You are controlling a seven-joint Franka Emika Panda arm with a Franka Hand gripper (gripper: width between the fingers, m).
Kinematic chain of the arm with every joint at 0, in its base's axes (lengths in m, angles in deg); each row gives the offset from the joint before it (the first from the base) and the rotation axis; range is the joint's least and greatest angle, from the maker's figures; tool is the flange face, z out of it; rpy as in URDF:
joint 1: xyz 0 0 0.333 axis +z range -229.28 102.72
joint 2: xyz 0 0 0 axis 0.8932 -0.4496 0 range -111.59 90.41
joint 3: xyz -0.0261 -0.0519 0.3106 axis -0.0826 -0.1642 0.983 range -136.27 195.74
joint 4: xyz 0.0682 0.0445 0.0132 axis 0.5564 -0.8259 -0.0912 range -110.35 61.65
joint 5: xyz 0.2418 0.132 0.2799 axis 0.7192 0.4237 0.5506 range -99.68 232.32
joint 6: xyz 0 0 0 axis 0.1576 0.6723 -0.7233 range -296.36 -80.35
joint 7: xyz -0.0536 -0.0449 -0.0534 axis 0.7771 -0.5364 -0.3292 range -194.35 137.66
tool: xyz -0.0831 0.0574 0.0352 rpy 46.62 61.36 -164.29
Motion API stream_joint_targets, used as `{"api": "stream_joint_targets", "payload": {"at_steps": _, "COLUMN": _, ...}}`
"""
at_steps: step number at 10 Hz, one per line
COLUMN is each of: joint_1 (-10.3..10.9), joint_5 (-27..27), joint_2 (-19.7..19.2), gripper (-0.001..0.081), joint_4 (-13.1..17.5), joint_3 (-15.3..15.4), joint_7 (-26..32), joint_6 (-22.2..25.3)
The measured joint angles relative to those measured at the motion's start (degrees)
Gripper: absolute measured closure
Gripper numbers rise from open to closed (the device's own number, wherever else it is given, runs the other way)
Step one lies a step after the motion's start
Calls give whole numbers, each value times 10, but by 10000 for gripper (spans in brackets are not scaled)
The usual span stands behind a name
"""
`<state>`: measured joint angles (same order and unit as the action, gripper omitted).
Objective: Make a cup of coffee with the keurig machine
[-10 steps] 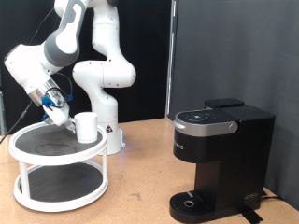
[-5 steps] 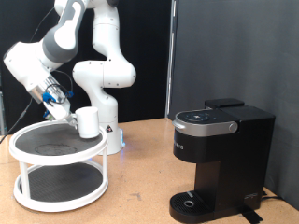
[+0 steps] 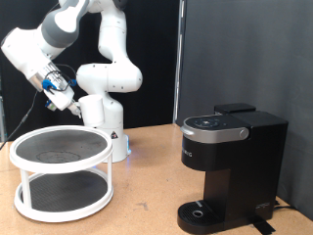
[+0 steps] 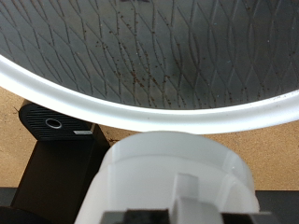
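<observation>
My gripper is raised above the left of the exterior view, over the far side of the white round rack. In the wrist view the cup, a plain white mug, sits between my fingers, so the gripper is shut on it. In the exterior view the cup is hard to tell apart from the white robot base behind it. The keurig machine, black with its lid down and a silver-rimmed top panel, stands at the exterior view's right, far from the gripper.
The rack has two tiers with dark mesh shelves; its white rim curves under the cup in the wrist view. The robot's white base stands behind the rack. A black panel rises behind the machine.
The gripper has lifted up and slightly left, taking the cup off the rack's top shelf. The shelf now shows bare where the cup stood.
</observation>
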<state>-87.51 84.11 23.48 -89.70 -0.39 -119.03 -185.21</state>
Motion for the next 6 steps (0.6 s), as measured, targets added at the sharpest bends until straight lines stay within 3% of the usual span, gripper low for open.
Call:
{"api": "stream_joint_targets", "payload": {"at_steps": 3, "joint_1": 4, "joint_5": 32, "joint_2": -2, "gripper": 804, "joint_4": -10, "joint_3": 4, "joint_7": -11, "joint_6": -26}}
{"api": "stream_joint_targets", "payload": {"at_steps": 6, "joint_1": 33, "joint_5": 76, "joint_2": -27, "gripper": 804, "joint_4": -16, "joint_3": 45, "joint_7": -63, "joint_6": -83}}
